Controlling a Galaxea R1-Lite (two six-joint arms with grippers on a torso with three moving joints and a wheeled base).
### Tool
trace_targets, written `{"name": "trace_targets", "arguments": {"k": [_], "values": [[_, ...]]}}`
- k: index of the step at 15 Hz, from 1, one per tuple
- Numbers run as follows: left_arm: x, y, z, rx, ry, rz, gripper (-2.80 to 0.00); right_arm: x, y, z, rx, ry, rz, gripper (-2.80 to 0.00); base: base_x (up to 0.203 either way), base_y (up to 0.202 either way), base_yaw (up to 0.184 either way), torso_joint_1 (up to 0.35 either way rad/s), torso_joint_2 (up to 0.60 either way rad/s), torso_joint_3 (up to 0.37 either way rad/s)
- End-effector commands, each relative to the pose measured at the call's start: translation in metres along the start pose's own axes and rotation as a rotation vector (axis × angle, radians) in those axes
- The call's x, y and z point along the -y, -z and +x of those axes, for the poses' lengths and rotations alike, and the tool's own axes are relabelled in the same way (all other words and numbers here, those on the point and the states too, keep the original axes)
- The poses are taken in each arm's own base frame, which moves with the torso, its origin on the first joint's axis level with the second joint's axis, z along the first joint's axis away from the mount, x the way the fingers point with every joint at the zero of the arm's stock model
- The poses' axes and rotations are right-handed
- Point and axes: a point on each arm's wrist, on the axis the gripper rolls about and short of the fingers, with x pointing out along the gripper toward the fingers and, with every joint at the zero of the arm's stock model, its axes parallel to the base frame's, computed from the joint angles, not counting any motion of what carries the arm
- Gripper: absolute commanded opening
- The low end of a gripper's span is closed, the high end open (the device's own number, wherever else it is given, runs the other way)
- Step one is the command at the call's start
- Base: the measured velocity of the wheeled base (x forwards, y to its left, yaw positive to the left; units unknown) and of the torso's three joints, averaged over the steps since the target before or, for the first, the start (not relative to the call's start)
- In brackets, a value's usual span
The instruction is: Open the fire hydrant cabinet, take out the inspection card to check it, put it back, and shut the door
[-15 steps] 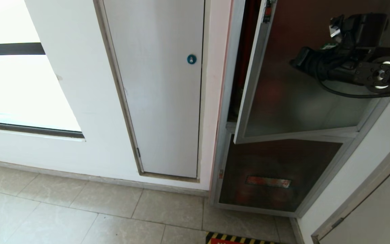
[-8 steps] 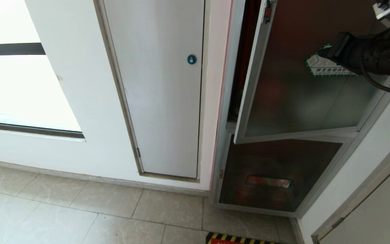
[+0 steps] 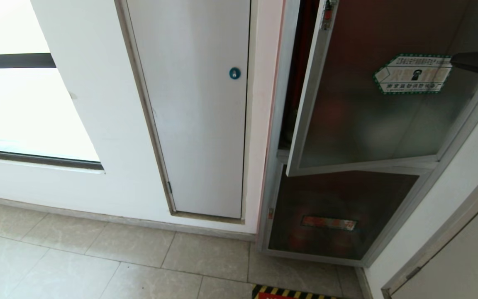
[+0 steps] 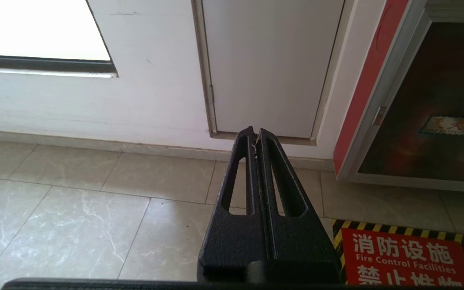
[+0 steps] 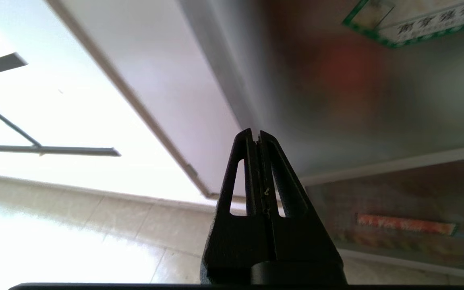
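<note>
Door of the fire hydrant cabinet stands partly ajar, dark tinted glass in a grey aluminium frame, its free edge swung out from the cabinet's left post with a narrow dark gap showing red inside. Green-bordered sticker sits on the glass high up, small red latch at the top of the door's free edge. Inspection card not visible in any view. Below the door, a smaller dark glass panel with a red label, closed. Left of the cabinet, a plain white panel with a round blue lock, closed, then white wall and a bright window. Beige tiled floor in front; a red floor sign with yellow-black hazard border lies on the tiles before the cabinet. Another grey-framed panel at far right.

Right end effector has fingers pressed together, nothing held; it is in the air in front of the door glass, not touching it, aimed toward the door's lower free edge. Only a dark sliver of the right arm shows at the right edge of the head view, beside the sticker. Left end effector also fully closed and empty, parked low, pointing at the floor and the base of the white panel.
</note>
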Motion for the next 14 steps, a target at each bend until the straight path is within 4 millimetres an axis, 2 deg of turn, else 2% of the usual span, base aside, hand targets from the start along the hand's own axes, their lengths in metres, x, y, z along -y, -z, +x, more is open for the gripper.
{"name": "trace_targets", "arguments": {"k": [1,14], "values": [[0.000,0.000,0.000,-0.001,0.000,0.000,-2.80,-0.011,0.002,-0.044,0.033,-0.034,-0.005,-2.80,0.000,0.000,0.000,0.000,0.00,0.000],[0.000,0.000,0.000,-0.001,0.000,0.000,-2.80,-0.016,0.061,-0.177,0.075,-0.091,-0.019,-2.80,0.000,0.000,0.000,0.000,0.00,0.000]]}}
